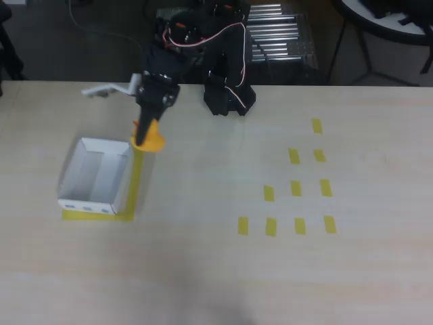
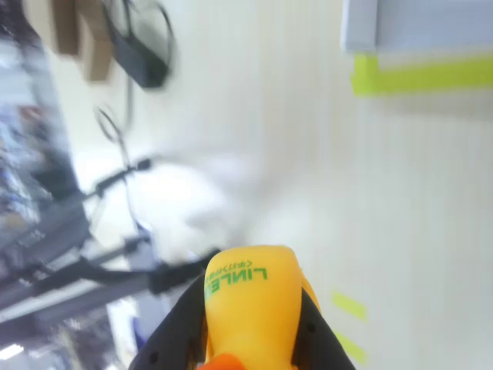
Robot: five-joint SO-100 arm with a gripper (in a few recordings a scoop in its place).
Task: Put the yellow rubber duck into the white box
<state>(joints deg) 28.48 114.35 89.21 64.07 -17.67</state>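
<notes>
Yellow rubber duck [image 2: 250, 304], a small rounded orange-yellow toy with green lettering on its base, sits at the bottom centre of the wrist view, pinched between the two black fingers [image 2: 173, 339] of the end effector [image 2: 246, 331], which is clamped on it from both sides. At the upper right of that frame a corner of the white box [image 2: 416, 23], a shallow cardboard tray, lies on a strip of yellow-green tape [image 2: 424, 75], well apart from the duck. Pale wooden table [image 2: 385, 216] runs down the right side of the frame; the left side is blurred.

From the overhead view, the black robot arm [image 1: 226, 74] reaches from the top centre toward the left, and the end effector [image 1: 150, 128] holds the yellow rubber duck [image 1: 149, 139] just beside the upper right corner of the white box [image 1: 71, 172], outside its walls. The box rests on a yellow tape outline [image 1: 135, 179] at the left of the table [image 1: 203, 257], with small blue marks on its lower outer side. Short yellow tape rectangles [image 1: 295, 188] dot the right half of the table.
</notes>
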